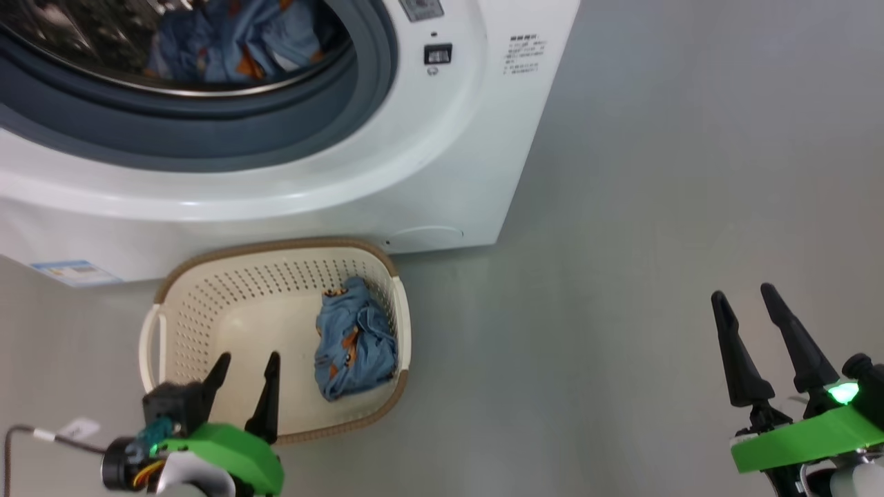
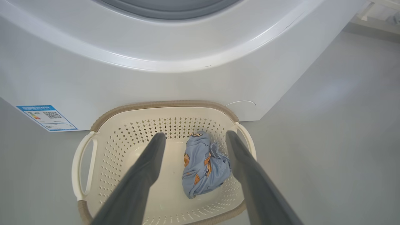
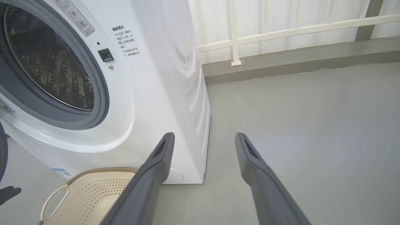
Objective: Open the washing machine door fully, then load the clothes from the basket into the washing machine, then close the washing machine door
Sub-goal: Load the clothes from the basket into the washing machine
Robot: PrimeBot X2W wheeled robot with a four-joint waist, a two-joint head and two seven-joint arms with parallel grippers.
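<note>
— Clothes (image 1: pixel 356 338), soft light-blue fabric with small orange and brown figures: in the head view 1 crumpled garment lies in the cream-white perforated plastic basket (image 1: pixel 228 290) with the brown woven-look rim, against its right wall. More of the blue fabric sits inside the steel drum (image 1: pixel 62 34) of the big white box-shaped washing machine (image 1: pixel 442 172).

— And the grippers there?

— The left gripper (image 1: pixel 249 355) hovers over the basket's near-left part, its 2 dark fingers apart with nothing between them. The right gripper (image 1: pixel 743 291) hangs well apart over the bare grey floor (image 1: pixel 656 172), spread and empty too.

— Left wrist view?

— The garment sits lower down between the 2 spread fingers (image 2: pixel 147 168), nearer the right one. That finger lines up close to the basket's right wall and handle. I think it could strike the plastic on the way down and shove the light basket, which stands just in front of the machine's base.

— Anything else?

— A pinch on 1 fold only. The cloth would then trail and might drop on the way up.

— Right wrist view?

— Its own fingers (image 3: pixel 150 175) stand apart over the floor beside the machine, and the drum mouth is uncovered. Fabric left draped over the grey rubber gasket (image 3: pixel 101 93) would likely get trapped at closing.
</note>
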